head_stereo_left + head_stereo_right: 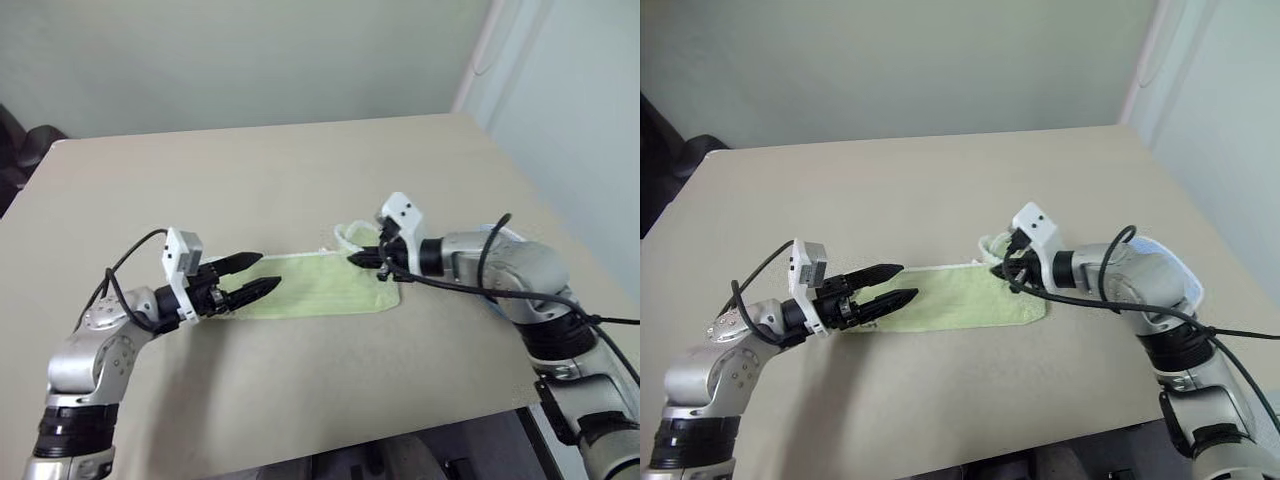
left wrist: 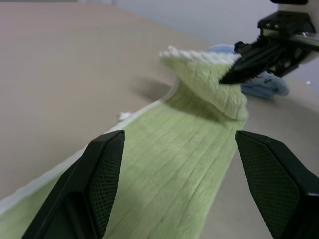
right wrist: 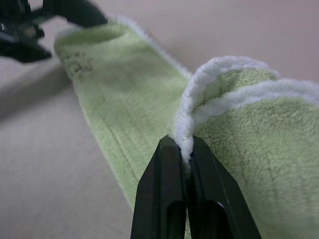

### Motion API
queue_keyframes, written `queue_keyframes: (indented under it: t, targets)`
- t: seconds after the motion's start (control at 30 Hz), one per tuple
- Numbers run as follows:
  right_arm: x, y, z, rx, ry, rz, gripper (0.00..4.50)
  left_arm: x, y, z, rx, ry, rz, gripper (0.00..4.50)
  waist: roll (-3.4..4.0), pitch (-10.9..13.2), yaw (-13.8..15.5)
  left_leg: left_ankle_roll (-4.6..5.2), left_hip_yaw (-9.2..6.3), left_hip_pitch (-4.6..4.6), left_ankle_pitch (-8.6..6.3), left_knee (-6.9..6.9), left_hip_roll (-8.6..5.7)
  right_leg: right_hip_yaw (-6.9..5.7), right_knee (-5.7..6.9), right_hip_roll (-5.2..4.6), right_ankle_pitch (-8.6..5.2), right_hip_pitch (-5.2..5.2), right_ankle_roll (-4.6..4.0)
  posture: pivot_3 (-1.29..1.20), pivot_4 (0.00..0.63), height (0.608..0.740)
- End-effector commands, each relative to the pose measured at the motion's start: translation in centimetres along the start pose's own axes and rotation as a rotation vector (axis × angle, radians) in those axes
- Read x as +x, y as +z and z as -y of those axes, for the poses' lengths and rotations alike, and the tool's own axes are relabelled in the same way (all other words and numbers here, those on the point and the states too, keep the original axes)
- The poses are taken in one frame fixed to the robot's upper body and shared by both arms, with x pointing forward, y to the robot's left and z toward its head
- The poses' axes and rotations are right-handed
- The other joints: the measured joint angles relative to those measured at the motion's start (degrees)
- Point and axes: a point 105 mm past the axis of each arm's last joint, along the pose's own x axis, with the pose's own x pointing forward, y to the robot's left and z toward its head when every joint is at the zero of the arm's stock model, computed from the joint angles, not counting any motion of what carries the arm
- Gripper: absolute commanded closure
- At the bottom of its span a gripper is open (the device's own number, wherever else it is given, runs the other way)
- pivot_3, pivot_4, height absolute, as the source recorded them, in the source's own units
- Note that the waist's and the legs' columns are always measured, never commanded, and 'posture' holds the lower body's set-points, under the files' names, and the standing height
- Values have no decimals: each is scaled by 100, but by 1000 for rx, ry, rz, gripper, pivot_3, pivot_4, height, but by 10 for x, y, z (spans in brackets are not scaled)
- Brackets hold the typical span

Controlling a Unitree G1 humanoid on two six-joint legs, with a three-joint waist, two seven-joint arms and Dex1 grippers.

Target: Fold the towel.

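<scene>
The towel (image 1: 320,285) is a pale lime-green terry strip with white stitched edging, lying as a long narrow band across the middle of the tan desk (image 1: 300,180). Looks like it's already doubled lengthwise, since the right wrist view shows two white edges stacked together at the lifted end. Most of it is flat on the desk, but the end on the robot's right is picked up and curled back over the strip, so there's a little hump of fabric there.

Right tool (image 3: 187,149): fingers pressed together, pinching that raised white edge of the towel (you can see the trim squeezed right between the black tips in its own wrist view). It's angled down and toward the left.

Left tool (image 1: 258,275): fingers spread wide, holding nothing. It sits at the other end of the towel, just above or at the end of the strip, pointing along it toward the right tool. Can't tell from the head views whether the tips actually touch the cloth.

View differences: the left wrist view looks down the whole strip between its two fingers (image 2: 99,169) and catches a light blue cloth (image 2: 264,87) behind the right tool, near the desk's right side. The right wrist view gives the close-up of the pinch, plus some faint stitched marking on the towel's far end near the left tool.
</scene>
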Motion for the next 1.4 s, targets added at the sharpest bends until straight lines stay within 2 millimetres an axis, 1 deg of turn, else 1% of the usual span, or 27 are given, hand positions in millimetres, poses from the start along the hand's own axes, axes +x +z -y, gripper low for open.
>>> queue_keyframes:
  t: [0.03, 0.17, 0.27, 0.3, 0.33, 0.37, 0.5, 0.53, 0.57, 0.63, 0.7, 0.77, 0.83, 0.9, 0.97, 1.1, 1.17, 1.23, 1.33, 1.4]
  targets:
    - [6, -1, -1, -35, 3, -11, 4459, -3, 8, 3, 41, -4, 26, 658, 0, 0, 4, -12, 0, 0, -7, 0, -1, 0, 1, -1, 1, 0, -1, 0, 150, 740]
    - [12, -9, 4, -15, -15, -32, 4459, -1, 5, 9, 33, -10, 30, 658, -2, -1, 4, -19, 0, -1, -11, -1, -1, -1, 3, -1, 6, -3, -9, 0, 150, 740]
    - [13, -11, 6, 5, -16, -33, 4459, 1, 4, 11, 27, -13, 31, 658, -2, -1, 1, -20, 0, 0, -11, -2, 0, -3, 4, -1, 35, -5, -55, 0, 150, 740]
    - [13, -12, 5, 16, -3, -29, 4459, 1, 4, 12, 25, -15, 31, 658, -2, -1, 0, -21, 0, 0, -12, -2, 0, -4, 4, -1, 35, -5, -55, 0, 150, 740]
    - [13, -11, 4, 23, 8, -24, 4004, 1, 3, 13, 23, -17, 30, 658, -2, -1, -1, -31, 0, 0, -18, -2, 1, -4, 3, 0, 34, -6, -53, 0, 150, 740]
    - [12, -10, 1, 31, 25, -14, 3849, 1, 3, 13, 21, -19, 30, 658, -2, -1, -2, -34, 0, 1, -19, -2, 2, -5, 4, 1, 33, -6, -52, 0, 150, 740]
    - [7, 1, -13, 56, 110, 53, 2488, 2, 3, 14, 17, -24, 28, 658, -2, -1, -1, -39, 0, 1, -14, -1, 2, -6, 4, 2, 25, -6, -40, 0, 150, 740]
    - [5, 5, -14, 56, 117, 68, 2126, 3, 3, 13, 16, -25, 28, 658, -1, -1, -2, -41, 0, 0, -13, 0, 1, -6, 4, 2, 15, -6, -24, 0, 150, 740]
    - [3, 8, -16, 55, 120, 87, 1815, 3, 3, 13, 15, -25, 28, 658, -2, -1, -3, -44, 0, 0, -12, 0, 1, -6, 4, 2, 15, -6, -24, 0, 150, 740]
    - [0, 14, -18, 44, 122, 114, 1018, 2, 3, 12, 14, -25, 26, 658, -2, -1, -4, -47, 1, 0, -10, 0, 1, -6, 4, 2, 16, -6, -24, 0, 150, 740]
    - [-3, 18, -18, 29, 105, 138, 376, 2, 2, 11, 11, -21, 23, 658, -2, -1, -3, -50, 0, 1, -9, -1, 2, -6, 5, 2, 16, -6, -25, 0, 150, 740]
    - [-7, 20, -15, 26, 85, 152, 376, 1, 2, 10, 1, -12, 27, 658, -2, -1, -2, -51, 0, 1, -9, -1, 2, -6, 5, 2, 16, -6, -26, 0, 150, 740]
    - [-12, 21, -9, 21, 46, 164, 376, -1, 4, 8, -35, 11, 62, 658, -2, -1, -1, -52, 0, 0, -10, -1, 2, -6, 5, 2, 16, -6, -26, 0, 150, 740]
    - [-19, 23, 5, 1, -36, 191, 376, -6, 5, 7, -104, 38, 110, 658, -2, -1, -3, -52, 0, 0, -10, 1, 1, -6, 6, 1, 16, -6, -26, 0, 150, 740]
    - [-24, 24, 18, 2, -98, 213, 376, -11, 6, 11, -168, 48, 147, 658, -2, -1, -6, -53, 1, 0, -10, 0, 1, -5, 5, 1, 17, -6, -26, 0, 150, 740]
    - [-30, 20, 37, -18, -177, 214, 376, -21, 8, 16, -329, 102, 260, 658, -3, -1, -17, -52, 1, 4, -10, -5, 3, -6, 6, 2, 16, -6, -25, 0, 150, 740]
    - [-31, 19, 44, -6, -195, 227, 749, -29, 12, 13, -438, 161, 356, 658, -2, -1, -21, -52, 1, 4, -10, -7, 4, -6, 6, 2, 16, -7, -24, 0, 150, 740]
    - [-30, 23, 42, 7, -174, 254, 1315, -39, 15, 12, -540, 205, 448, 658, -2, -1, -29, -52, 3, 6, -8, -7, 5, -6, 8, 3, 15, -6, -24, 0, 150, 740]
    - [-28, 27, 38, -6, -149, 279, 2430, -51, 18, 29, -645, 231, 534, 658, -2, 0, -74, -49, 6, 13, -3, -8, 7, -6, 7, 10, 14, -4, -22, 0, 150, 740]
    - [-24, 27, 42, -3, -167, 283, 3173, -61, 21, 35, -769, 285, 640, 258, 0, 1, -83, -49, 7, 18, -3, -7, 6, -7, 5, 11, 8, 1, -12, 0, 150, 740]
